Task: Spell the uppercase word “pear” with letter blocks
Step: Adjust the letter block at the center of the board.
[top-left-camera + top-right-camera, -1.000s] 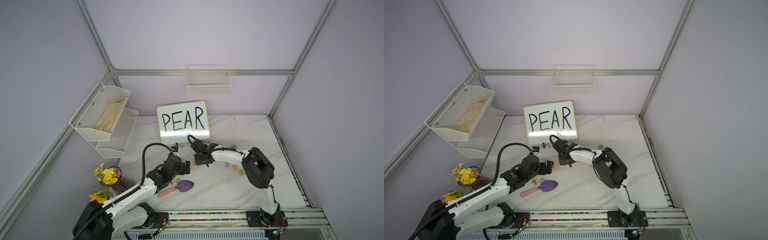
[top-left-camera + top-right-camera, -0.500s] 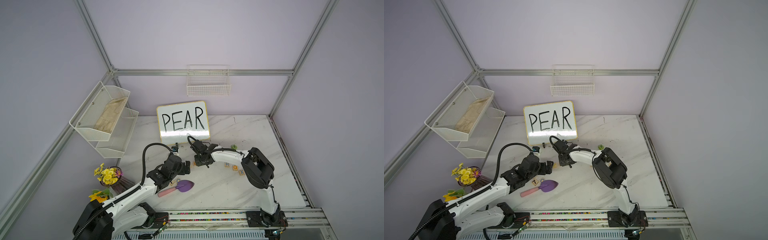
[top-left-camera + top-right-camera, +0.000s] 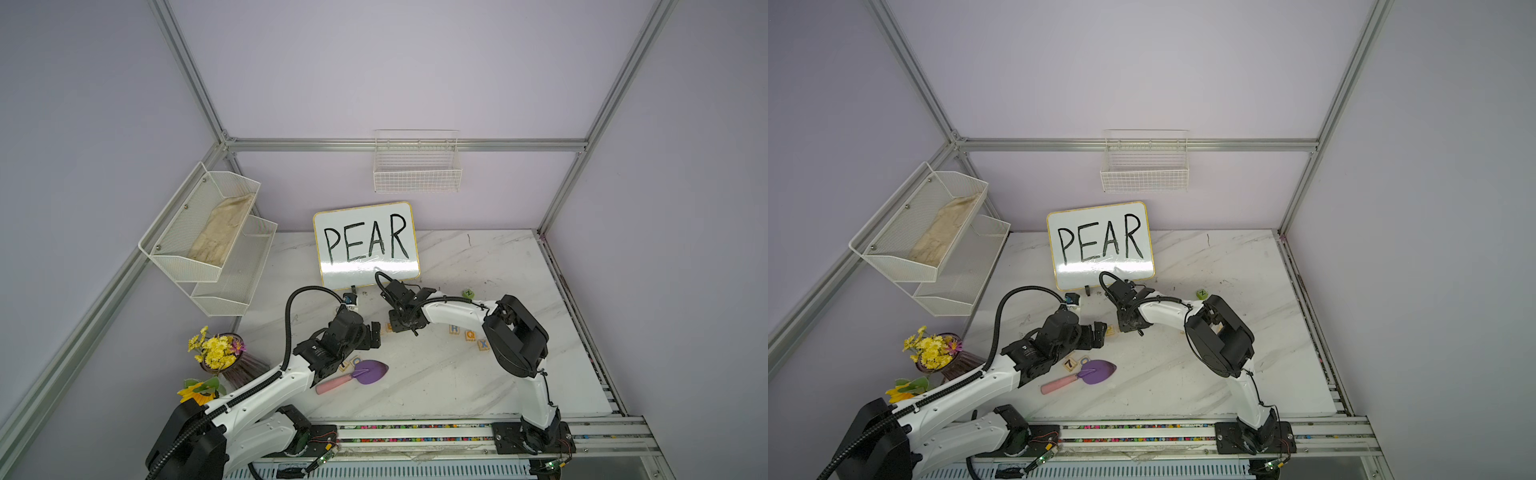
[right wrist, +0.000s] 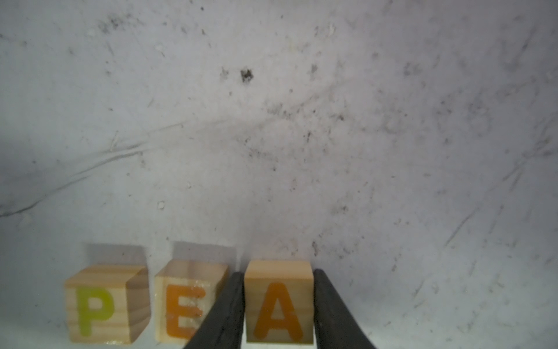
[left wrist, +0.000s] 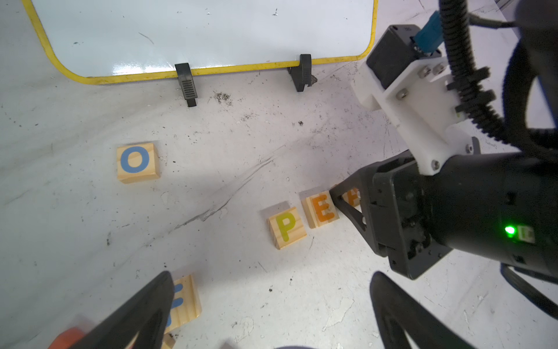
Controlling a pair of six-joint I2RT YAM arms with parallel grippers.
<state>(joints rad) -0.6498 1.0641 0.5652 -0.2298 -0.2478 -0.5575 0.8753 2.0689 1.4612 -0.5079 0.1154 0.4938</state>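
Three letter blocks stand in a row in the right wrist view: yellow P (image 4: pixel 104 303), orange E (image 4: pixel 188 303) and orange A (image 4: pixel 277 302). My right gripper (image 4: pixel 278 305) is shut on the A block, one finger on each side, just beside the E. The left wrist view shows P (image 5: pixel 287 227) and E (image 5: pixel 322 209), with the A mostly hidden behind the right gripper. The blue R block (image 3: pixel 454 329) lies on the table to the right of the row. My left gripper (image 5: pixel 270 290) hovers open near the row, with nothing between its fingers.
Blocks Q (image 3: pixel 470 334) and X (image 3: pixel 483 344) lie by the R, and a green N (image 3: pixel 468 293) farther back. Block F (image 5: pixel 184 302) lies near the left gripper, beside a purple shovel (image 3: pixel 365 371), and the O farther back. The PEAR whiteboard (image 3: pixel 365 245) stands behind. Flowers (image 3: pixel 214 351) are at the left.
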